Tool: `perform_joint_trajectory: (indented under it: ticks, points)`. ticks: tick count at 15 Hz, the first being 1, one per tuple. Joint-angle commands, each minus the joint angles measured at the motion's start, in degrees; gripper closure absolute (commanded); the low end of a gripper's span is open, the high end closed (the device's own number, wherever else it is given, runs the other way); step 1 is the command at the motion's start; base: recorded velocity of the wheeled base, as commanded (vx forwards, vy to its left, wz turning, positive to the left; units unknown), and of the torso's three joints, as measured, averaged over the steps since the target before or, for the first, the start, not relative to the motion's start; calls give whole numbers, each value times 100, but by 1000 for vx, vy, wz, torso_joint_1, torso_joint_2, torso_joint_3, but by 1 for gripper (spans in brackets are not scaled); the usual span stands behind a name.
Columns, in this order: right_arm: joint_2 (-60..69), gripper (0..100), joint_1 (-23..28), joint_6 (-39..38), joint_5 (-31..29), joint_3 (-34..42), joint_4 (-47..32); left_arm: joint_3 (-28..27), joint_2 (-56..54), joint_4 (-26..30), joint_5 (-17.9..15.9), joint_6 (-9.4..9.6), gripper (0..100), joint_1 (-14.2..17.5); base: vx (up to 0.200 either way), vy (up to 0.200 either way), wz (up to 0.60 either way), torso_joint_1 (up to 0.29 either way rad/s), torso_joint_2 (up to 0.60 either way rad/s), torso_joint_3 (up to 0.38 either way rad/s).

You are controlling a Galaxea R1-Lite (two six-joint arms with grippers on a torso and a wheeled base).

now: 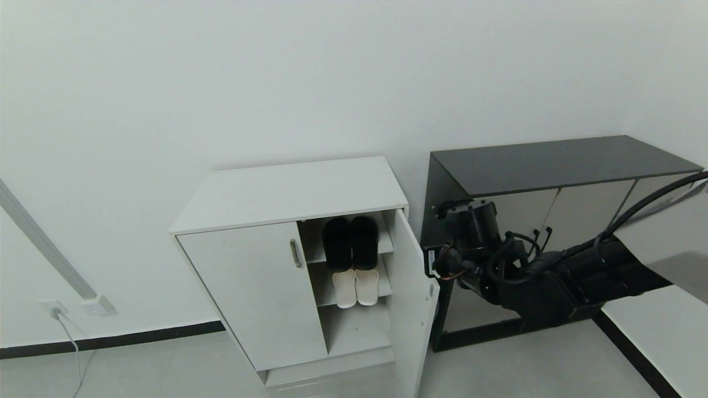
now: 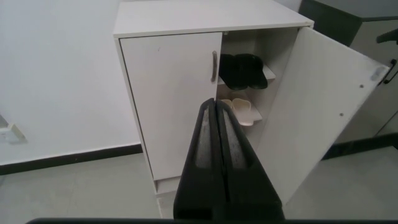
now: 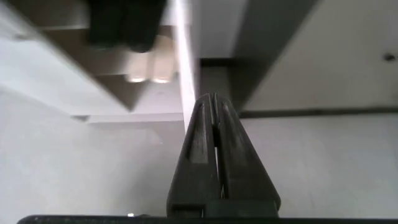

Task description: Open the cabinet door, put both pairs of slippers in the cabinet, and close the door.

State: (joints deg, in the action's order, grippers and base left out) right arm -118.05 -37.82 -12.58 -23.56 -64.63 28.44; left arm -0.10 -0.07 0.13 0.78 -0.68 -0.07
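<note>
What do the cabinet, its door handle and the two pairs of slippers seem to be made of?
Cabinet: probably laminated board, matte white, with flat panels and straight edges. Handle: likely metal, a grey bar with slight shine. Black slippers and white slippers: probably soft foam or rubber, matte, thick and rounded.

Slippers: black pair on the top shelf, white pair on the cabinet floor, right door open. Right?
Not quite. The white slippers sit on the middle shelf, directly under the black slippers on the top shelf, not on the cabinet floor. The head view shows this. The right door is open, as you said.
</note>
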Motion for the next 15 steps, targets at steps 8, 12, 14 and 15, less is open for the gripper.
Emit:
perform_joint_trajectory:
  ticks: [8, 12, 14, 15]
  points:
    - [300, 100, -235, 326, 159, 1049, 988, 1, 7, 4, 1, -2, 100, -1, 0, 0, 0, 0, 0, 0]
    - [257, 100, -270, 362, 177, 1252, 1243, 1, 7, 4, 1, -2, 100, -1, 0, 0, 300, 1, 1, 0]
    - [265, 100, -279, 362, 194, 1304, 1260, 1, 7, -5, 1, -2, 100, -1, 0, 0, 600, -2, 2, 2]
    - [265, 100, -279, 362, 238, 1313, 1287, 1, 7, -5, 1, -2, 100, -1, 0, 0, 600, 7, 2, 2]
